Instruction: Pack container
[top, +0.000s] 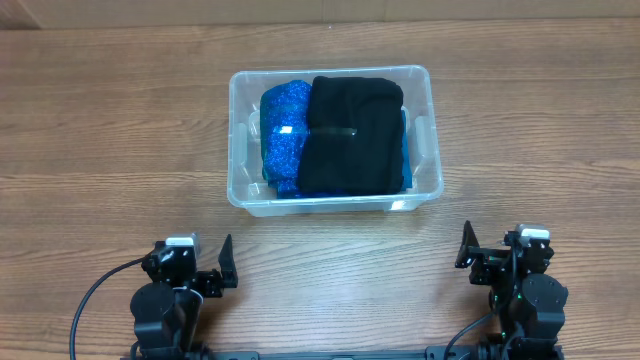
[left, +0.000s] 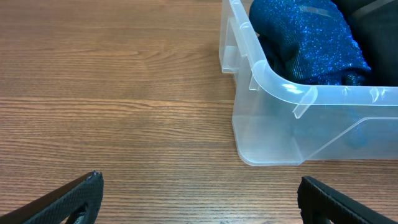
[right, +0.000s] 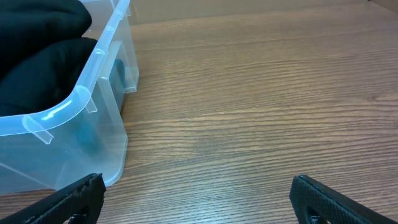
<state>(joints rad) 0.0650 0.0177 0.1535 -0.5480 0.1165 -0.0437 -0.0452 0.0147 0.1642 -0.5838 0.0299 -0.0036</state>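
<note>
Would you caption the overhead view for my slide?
Container holds blue fabric and black fabric; left gripper and right gripper sit open nearby.

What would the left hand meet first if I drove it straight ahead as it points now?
Probably the container, at its near corner: one finger of the left hand lines up with it, while the midline runs over table just beside. Depth is unclear.

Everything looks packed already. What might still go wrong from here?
The black garment seems to bulge above the rim of the container, so it may catch or spill if the bin is moved. The container is clear plastic on the smooth wooden table; a nudge from the open left gripper or right gripper might slide it.
</note>
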